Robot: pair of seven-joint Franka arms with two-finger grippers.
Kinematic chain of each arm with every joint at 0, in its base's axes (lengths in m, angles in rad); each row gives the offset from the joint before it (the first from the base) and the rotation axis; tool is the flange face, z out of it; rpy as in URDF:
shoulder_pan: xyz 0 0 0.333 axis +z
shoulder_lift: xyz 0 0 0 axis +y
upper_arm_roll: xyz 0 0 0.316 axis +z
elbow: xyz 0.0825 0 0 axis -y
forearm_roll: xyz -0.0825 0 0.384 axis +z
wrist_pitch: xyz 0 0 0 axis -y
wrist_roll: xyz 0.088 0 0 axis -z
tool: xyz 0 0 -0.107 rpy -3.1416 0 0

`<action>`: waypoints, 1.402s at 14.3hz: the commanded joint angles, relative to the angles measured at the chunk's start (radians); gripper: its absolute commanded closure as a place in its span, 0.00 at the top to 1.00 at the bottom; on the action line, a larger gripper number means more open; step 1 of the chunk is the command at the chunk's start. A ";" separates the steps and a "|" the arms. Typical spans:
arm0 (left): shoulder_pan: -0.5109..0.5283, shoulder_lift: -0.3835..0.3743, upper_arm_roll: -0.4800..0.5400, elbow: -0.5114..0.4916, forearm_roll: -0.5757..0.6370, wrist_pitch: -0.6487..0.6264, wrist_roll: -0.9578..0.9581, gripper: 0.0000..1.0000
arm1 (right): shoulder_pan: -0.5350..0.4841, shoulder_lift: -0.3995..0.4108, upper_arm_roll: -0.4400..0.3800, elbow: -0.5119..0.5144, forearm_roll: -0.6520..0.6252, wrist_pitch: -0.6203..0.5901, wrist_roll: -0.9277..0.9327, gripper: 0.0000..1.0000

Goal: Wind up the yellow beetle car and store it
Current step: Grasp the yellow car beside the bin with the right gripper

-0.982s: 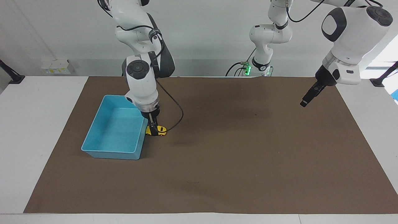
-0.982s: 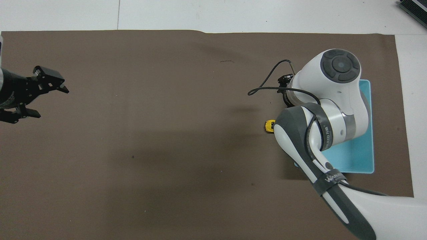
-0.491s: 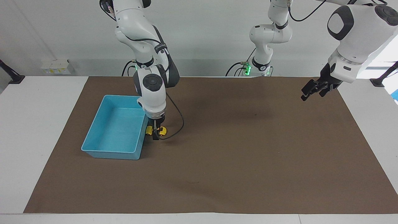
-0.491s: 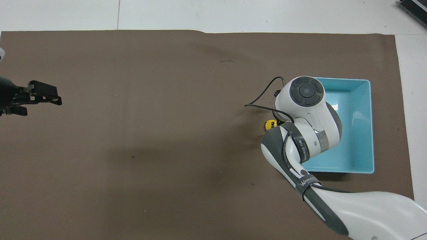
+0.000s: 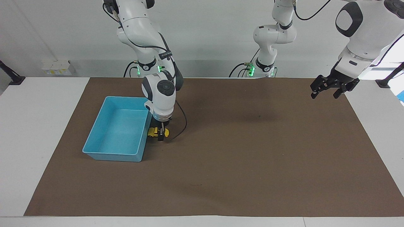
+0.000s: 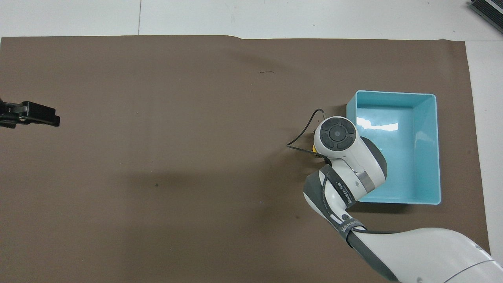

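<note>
Starting at the right arm's end of the counter (image 5: 44, 132), a blue bin (image 5: 110, 154) sits on the brown mat (image 5: 252, 164) with nothing visible inside it. Just beside the bin's wall, toward the middle of the mat, the yellow beetle car (image 5: 154, 132) rests on the mat. The right gripper (image 5: 161, 134) points straight down onto the car, its fingers (image 5: 161, 136) closing around the toy's body, one dark finger showing in front of the yellow shell. From overhead the wrist hides nearly all of the car, leaving only a sliver of yellow (image 6: 314, 148) at its edge. A black cable (image 5: 181, 121) loops from that wrist down near the mat. Over the mat's edge at the left arm's end, the left gripper (image 5: 328, 91) hangs in the air, waiting, its fingers (image 5: 315, 90) spread apart and holding nothing.
</note>
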 commanded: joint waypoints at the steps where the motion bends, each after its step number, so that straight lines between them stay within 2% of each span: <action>1: -0.002 -0.008 -0.015 0.027 0.020 -0.005 0.005 1.00 | 0.014 -0.012 0.004 0.001 -0.031 0.002 0.027 0.00; 8: -0.007 -0.090 -0.067 0.027 0.016 -0.037 0.003 1.00 | 0.109 -0.011 0.004 0.147 -0.030 -0.151 -0.009 0.00; 13: -0.006 -0.110 -0.070 0.022 0.016 -0.086 0.005 1.00 | 0.100 -0.093 0.009 0.160 0.027 -0.190 -0.153 0.00; 17: -0.001 -0.110 -0.067 0.022 0.016 -0.091 0.005 1.00 | 0.045 -0.169 0.009 0.149 0.039 -0.245 -0.476 0.00; 20: -0.001 -0.110 -0.069 0.015 0.014 -0.121 0.015 1.00 | -0.009 -0.216 0.007 0.141 0.056 -0.285 -0.795 0.00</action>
